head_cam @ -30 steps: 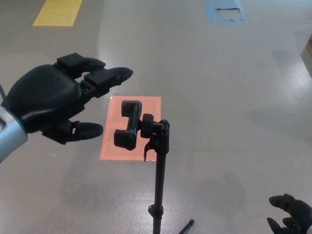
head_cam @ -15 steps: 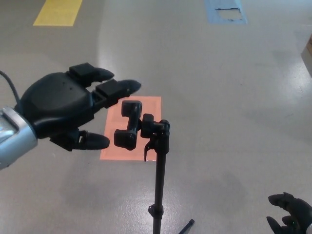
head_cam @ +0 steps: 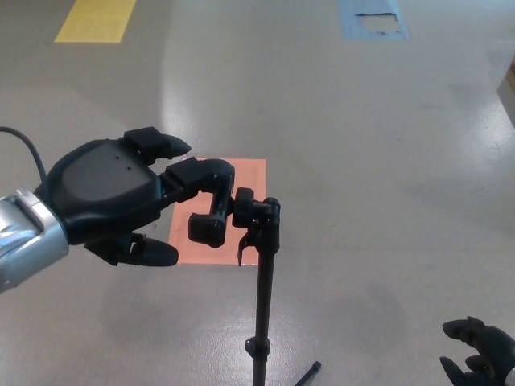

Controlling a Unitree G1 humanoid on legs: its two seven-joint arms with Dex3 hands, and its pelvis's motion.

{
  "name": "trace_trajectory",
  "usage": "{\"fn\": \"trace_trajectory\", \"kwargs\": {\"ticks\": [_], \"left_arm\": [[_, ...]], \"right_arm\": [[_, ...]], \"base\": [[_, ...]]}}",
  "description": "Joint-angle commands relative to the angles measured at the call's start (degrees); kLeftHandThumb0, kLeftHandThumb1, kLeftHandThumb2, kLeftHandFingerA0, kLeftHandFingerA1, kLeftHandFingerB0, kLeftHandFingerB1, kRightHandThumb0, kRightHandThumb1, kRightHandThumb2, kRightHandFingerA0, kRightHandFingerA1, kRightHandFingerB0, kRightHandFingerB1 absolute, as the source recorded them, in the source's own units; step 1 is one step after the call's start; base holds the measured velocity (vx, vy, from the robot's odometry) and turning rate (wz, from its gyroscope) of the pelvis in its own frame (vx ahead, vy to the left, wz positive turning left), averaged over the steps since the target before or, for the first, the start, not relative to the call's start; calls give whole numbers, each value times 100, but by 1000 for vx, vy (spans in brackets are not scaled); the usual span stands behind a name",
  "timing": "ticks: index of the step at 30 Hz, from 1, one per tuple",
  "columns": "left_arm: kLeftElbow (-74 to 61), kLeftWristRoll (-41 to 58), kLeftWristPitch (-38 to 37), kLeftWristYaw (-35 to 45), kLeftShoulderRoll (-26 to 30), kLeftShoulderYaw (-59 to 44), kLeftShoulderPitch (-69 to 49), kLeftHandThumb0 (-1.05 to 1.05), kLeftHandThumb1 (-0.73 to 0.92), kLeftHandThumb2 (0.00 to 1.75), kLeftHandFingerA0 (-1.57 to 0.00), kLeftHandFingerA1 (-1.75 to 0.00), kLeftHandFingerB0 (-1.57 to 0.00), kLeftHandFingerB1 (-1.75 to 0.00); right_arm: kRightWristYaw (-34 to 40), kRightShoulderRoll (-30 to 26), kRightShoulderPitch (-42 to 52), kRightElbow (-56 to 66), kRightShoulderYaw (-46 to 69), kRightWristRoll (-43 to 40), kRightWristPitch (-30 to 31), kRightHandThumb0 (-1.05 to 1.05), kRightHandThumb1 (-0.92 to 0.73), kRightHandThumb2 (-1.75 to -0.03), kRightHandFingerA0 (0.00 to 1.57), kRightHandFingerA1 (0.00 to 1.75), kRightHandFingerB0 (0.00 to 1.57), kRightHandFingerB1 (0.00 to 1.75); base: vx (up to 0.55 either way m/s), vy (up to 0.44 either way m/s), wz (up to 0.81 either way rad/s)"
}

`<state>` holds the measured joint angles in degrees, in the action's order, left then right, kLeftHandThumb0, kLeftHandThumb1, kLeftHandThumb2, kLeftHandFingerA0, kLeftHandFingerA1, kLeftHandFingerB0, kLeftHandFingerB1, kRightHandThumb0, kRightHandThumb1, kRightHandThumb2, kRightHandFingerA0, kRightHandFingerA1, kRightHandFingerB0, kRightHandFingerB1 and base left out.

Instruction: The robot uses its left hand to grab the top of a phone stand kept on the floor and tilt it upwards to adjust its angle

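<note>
A black phone stand (head_cam: 261,273) rises on a thin pole from the floor, with a black clamp head (head_cam: 211,211) at its top pointing left. My left hand (head_cam: 117,197) is just left of the clamp, open, with its fingers (head_cam: 189,171) spread and reaching over the clamp's upper end. The thumb (head_cam: 153,253) sits below and to the left, apart from the clamp. My right hand (head_cam: 481,360) shows at the bottom right corner, low and far from the stand, with its fingers curled and apart, holding nothing.
An orange rectangle (head_cam: 241,173) is marked on the grey floor behind the clamp. A yellow patch (head_cam: 96,20) lies at the top left and a blue one (head_cam: 372,18) at the top right. One stand leg (head_cam: 307,373) shows near the bottom edge.
My left hand has moved right and down toward the clamp; its fingers now overlap the clamp's upper end. The stand and right hand have stayed put.
</note>
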<state>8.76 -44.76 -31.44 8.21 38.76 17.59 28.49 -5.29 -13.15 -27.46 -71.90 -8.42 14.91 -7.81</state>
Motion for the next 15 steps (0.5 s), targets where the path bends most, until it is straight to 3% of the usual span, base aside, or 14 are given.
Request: {"fn": "trace_trajectory", "kwargs": {"ticks": [1, 14, 15], "left_arm": [[49, -180, -55, -42, 129, 40, -55, -85, 92, 68, -15, -27, -1, -18], [403, -266, -100, -167, 110, 82, 90, -88, 92, 68, -15, -27, 0, -20], [434, -281, -95, -168, 106, 94, 101, -83, 72, 109, -8, -33, 0, -20]], "right_arm": [[-63, -73, -49, -12, 34, -16, 70, -32, -60, -111, 0, 48, 0, 47], [-84, -50, -99, -10, -30, 69, 94, -32, -61, -111, 0, 48, 0, 47], [-95, -50, -101, -9, -36, 73, 95, -32, -60, -111, 0, 48, 0, 47]], "base": [[0, 0, 0], [0, 0, 0], [0, 0, 0]]}}
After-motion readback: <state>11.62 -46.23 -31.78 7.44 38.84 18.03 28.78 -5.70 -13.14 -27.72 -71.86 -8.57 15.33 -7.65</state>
